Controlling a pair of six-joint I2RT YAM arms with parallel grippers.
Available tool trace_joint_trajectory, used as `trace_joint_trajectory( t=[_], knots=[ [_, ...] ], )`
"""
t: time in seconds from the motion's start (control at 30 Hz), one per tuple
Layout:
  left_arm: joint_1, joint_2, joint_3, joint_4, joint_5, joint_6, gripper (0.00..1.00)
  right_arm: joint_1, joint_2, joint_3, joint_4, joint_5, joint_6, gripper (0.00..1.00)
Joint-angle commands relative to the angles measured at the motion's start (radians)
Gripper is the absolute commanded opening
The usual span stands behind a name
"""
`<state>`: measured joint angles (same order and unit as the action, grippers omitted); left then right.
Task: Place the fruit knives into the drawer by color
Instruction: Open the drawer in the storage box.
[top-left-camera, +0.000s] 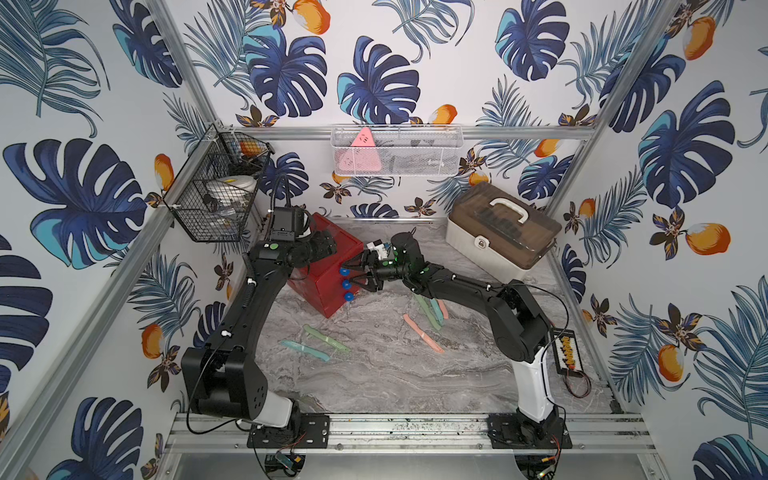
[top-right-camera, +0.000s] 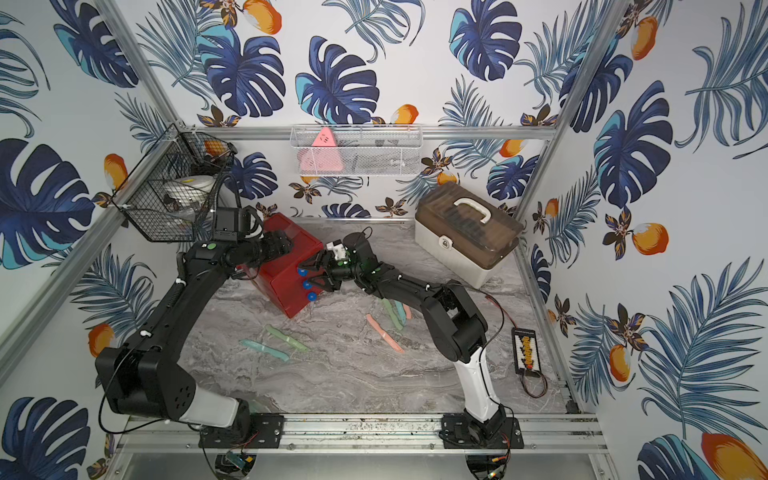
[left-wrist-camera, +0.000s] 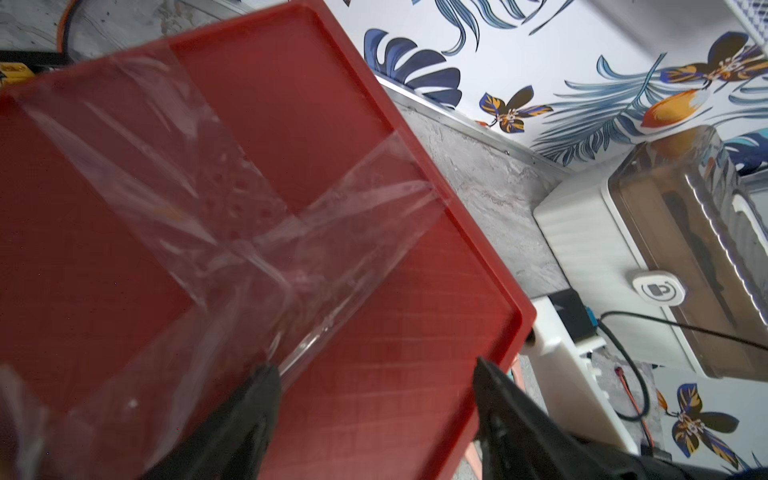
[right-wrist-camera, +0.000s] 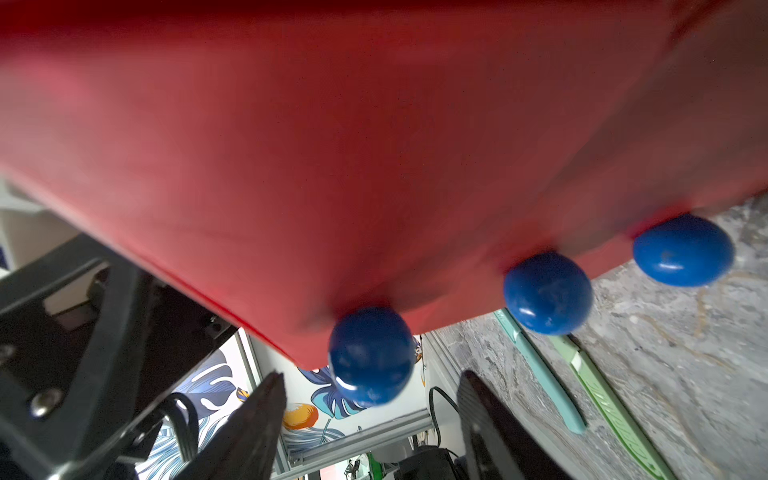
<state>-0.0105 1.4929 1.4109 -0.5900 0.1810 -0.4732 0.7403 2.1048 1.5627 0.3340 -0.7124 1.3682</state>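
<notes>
The red drawer (top-left-camera: 322, 270) stands at the back left, its three blue knobs facing right. My right gripper (right-wrist-camera: 370, 388) is open, one finger on each side of the top knob (right-wrist-camera: 370, 357) without touching it. My left gripper (left-wrist-camera: 376, 370) is open over the drawer's taped top (left-wrist-camera: 291, 137). Several fruit knives lie on the marble. A teal one (top-left-camera: 305, 350) and a green one (top-left-camera: 326, 336) lie in front of the drawer. A pink one (top-left-camera: 423, 333) lies further right. A green, teal and pink cluster (top-left-camera: 432, 311) lies partly under my right arm.
A beige case with a brown lid (top-left-camera: 503, 237) stands at the back right. A black wire basket (top-left-camera: 220, 195) hangs on the left wall and a white mesh basket (top-left-camera: 395, 151) on the back wall. A small wired board (top-left-camera: 567, 349) lies by the right edge.
</notes>
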Motion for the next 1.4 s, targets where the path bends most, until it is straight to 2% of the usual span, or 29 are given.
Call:
trace_joint_trajectory(
  t=[0.0,0.07,0.17,0.27,0.4,0.57,0.73,1.0,1.37],
  knots=[
    [0.012,0.036,-0.01,-0.063,0.034,0.006,0.77,0.002,0.018,0.025,0.073,0.004,0.02,0.64],
    [0.013,0.041,-0.027,-0.053,0.037,0.01,0.67,0.002,0.027,0.03,0.092,0.004,0.031,0.57],
    [0.012,0.044,-0.062,-0.039,0.044,0.001,0.42,0.001,0.033,0.036,0.097,0.008,0.037,0.51],
    [0.012,0.048,-0.088,-0.031,0.048,0.001,0.22,0.004,0.031,0.03,0.105,0.01,0.042,0.48],
    [0.012,0.048,-0.105,-0.029,0.049,0.007,0.14,0.004,0.031,0.032,0.111,0.013,0.039,0.39],
    [0.01,0.044,-0.112,-0.029,0.046,0.011,0.13,0.004,0.028,0.021,0.109,0.018,0.037,0.28],
    [0.004,0.044,-0.112,-0.03,0.041,0.017,0.13,0.004,0.003,-0.025,0.125,0.02,0.034,0.24],
    [0.001,0.051,-0.11,-0.033,0.033,0.018,0.13,0.004,-0.071,-0.159,0.175,0.006,0.041,0.24],
    [0.001,0.08,-0.084,-0.03,0.033,0.014,0.13,0.013,-0.28,-0.418,0.191,-0.017,0.027,0.25]
  ],
)
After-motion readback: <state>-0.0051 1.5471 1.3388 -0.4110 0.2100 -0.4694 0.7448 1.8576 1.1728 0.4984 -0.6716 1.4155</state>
